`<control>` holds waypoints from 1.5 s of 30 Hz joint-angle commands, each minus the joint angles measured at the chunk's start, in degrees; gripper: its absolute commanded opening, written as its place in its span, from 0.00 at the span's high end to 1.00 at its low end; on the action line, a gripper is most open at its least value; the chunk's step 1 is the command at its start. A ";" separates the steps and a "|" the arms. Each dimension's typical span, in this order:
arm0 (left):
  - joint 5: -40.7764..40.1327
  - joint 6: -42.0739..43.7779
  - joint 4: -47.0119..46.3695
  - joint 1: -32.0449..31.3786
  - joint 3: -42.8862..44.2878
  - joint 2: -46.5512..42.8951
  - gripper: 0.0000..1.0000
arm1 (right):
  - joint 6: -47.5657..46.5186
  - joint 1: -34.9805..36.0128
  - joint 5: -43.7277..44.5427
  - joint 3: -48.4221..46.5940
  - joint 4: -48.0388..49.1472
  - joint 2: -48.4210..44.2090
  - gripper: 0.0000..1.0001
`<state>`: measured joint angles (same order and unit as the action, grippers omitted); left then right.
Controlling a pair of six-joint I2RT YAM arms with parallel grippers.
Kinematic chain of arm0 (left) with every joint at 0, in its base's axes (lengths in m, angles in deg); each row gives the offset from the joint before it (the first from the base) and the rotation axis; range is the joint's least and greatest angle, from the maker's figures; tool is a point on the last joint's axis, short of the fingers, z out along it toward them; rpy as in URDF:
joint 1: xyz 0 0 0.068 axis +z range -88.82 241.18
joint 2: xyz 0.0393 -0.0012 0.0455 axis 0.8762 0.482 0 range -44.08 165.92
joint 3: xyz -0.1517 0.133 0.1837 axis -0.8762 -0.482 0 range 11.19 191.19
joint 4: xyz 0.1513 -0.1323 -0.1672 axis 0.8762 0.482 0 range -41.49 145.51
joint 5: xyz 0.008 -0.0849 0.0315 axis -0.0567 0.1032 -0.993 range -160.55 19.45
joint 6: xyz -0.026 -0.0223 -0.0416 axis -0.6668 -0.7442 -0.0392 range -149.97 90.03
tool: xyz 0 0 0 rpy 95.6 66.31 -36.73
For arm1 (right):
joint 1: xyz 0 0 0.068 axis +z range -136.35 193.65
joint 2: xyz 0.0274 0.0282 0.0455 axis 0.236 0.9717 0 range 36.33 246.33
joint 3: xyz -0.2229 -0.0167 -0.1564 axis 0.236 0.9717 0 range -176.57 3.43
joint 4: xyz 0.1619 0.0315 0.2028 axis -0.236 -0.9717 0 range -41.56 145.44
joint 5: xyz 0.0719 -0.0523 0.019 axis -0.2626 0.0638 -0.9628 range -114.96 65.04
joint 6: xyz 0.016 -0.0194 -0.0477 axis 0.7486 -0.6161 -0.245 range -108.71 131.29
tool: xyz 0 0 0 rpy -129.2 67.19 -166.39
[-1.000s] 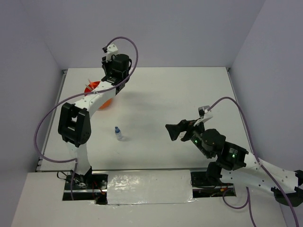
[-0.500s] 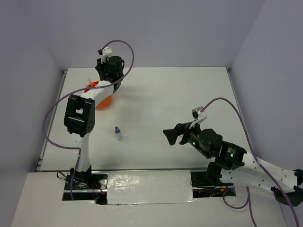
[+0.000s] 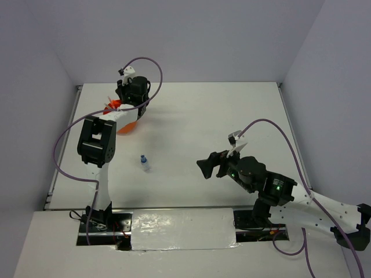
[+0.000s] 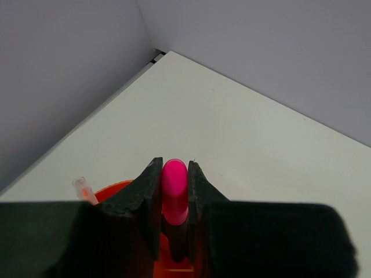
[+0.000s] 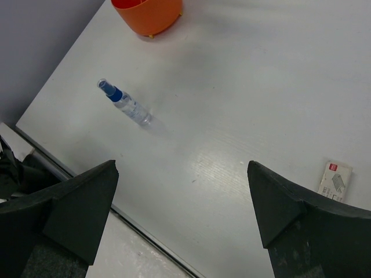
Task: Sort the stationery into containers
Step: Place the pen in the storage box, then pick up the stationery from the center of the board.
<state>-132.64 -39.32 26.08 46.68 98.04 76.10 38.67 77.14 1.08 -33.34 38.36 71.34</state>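
My left gripper (image 4: 174, 168) is shut on a black highlighter with a pink cap (image 4: 174, 194), held upright over the round orange organiser (image 4: 119, 190). A thin pen tip (image 4: 83, 188) sticks up from the organiser's left side. In the top view the left gripper (image 3: 128, 99) hangs over the organiser (image 3: 128, 124) at the far left. My right gripper (image 5: 181, 174) is open and empty above the table. The blue-capped clear bottle (image 5: 124, 103) lies ahead of it to the left, and it also shows in the top view (image 3: 144, 163). A beige eraser (image 5: 334, 178) lies to the right.
The organiser (image 5: 148, 14) shows at the top of the right wrist view, beyond the bottle. The table's near edge and a metal rail (image 5: 69, 176) run under the right gripper's left finger. The left wall and the back wall meet close behind the organiser.
My left gripper has shifted left and down over the organiser, still holding the highlighter. My right gripper has moved a little left, nearer the bottle, and stays open.
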 commanded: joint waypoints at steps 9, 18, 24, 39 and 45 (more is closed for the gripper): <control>1.26 -4.62 2.03 0.35 0.77 -6.09 0.28 | 1.54 -0.38 5.33 0.30 0.56 0.06 0.00; 5.83 -6.58 21.71 -3.50 14.11 -11.55 0.01 | 3.47 -21.97 -11.61 2.58 0.73 9.72 0.00; 21.19 -10.33 50.59 -5.98 39.87 -11.28 0.01 | 3.65 -27.26 -10.05 -1.63 -4.36 21.31 0.00; 50.31 -17.20 53.81 -6.33 -7.37 -58.20 0.01 | -1.01 -34.48 -14.34 -3.57 -4.28 34.25 0.09; 53.56 -16.06 55.04 -6.42 -18.19 -67.70 0.01 | -2.85 -34.48 -14.45 -5.24 -5.33 41.28 0.26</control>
<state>-82.61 -55.64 82.84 40.45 81.95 10.74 37.40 43.00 -13.43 -35.94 33.34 110.92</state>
